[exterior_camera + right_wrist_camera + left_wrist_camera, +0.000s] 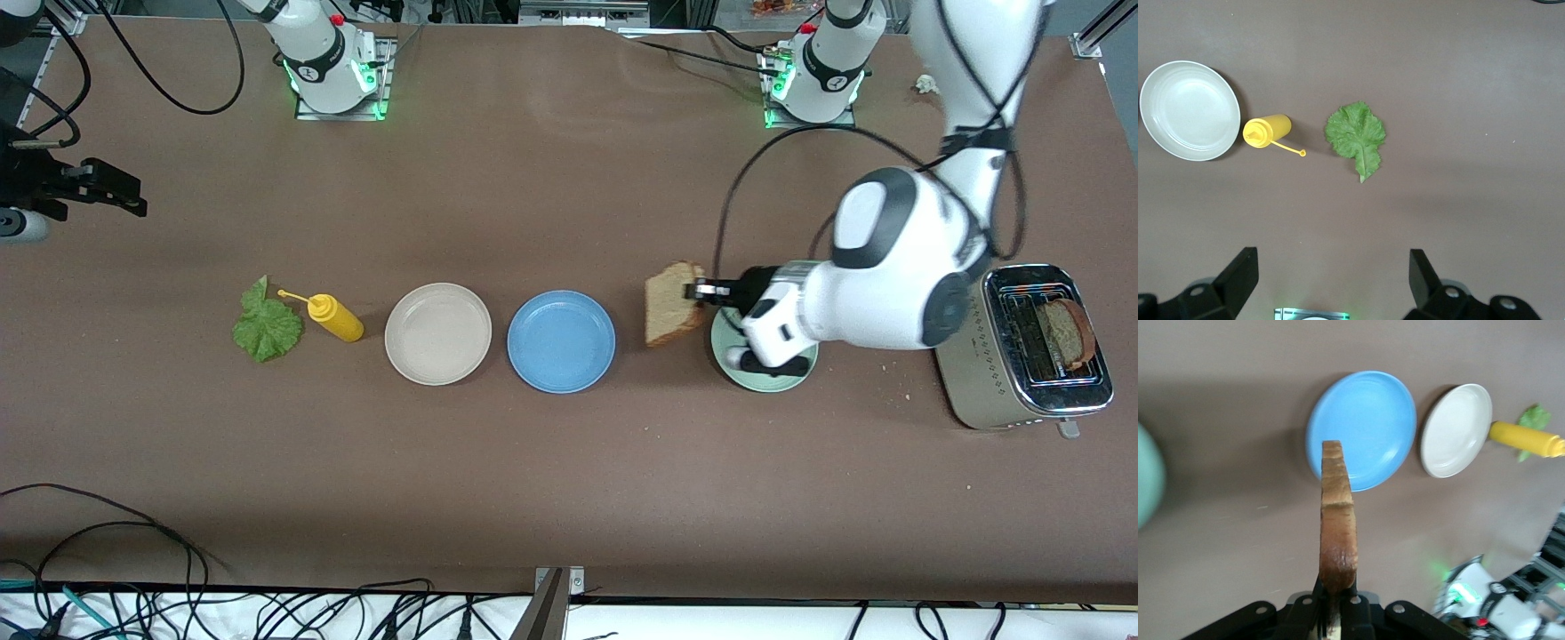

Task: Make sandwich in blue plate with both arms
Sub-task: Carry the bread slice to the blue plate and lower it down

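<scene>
The left gripper (702,291) pinches a light, crumbly bread slice (671,303) by its crust edge, between the blue plate (561,341) and the green plate (722,342). The right gripper (1331,280), spread, waits over the lettuce leaf (1356,135).

Robot lab: my two arm bases (333,67) bolted to a brown tabletop (533,462), loose cables (107,551) at 7 o'clock, aluminium framing (605,11) at 12.

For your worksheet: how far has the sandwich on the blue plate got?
Done: nothing; the blue plate is bare. In hand: the left tool holds a bread slice beside it. Left: lettuce leaf on the table, second slice in the toaster; the open right tool waits.
</scene>
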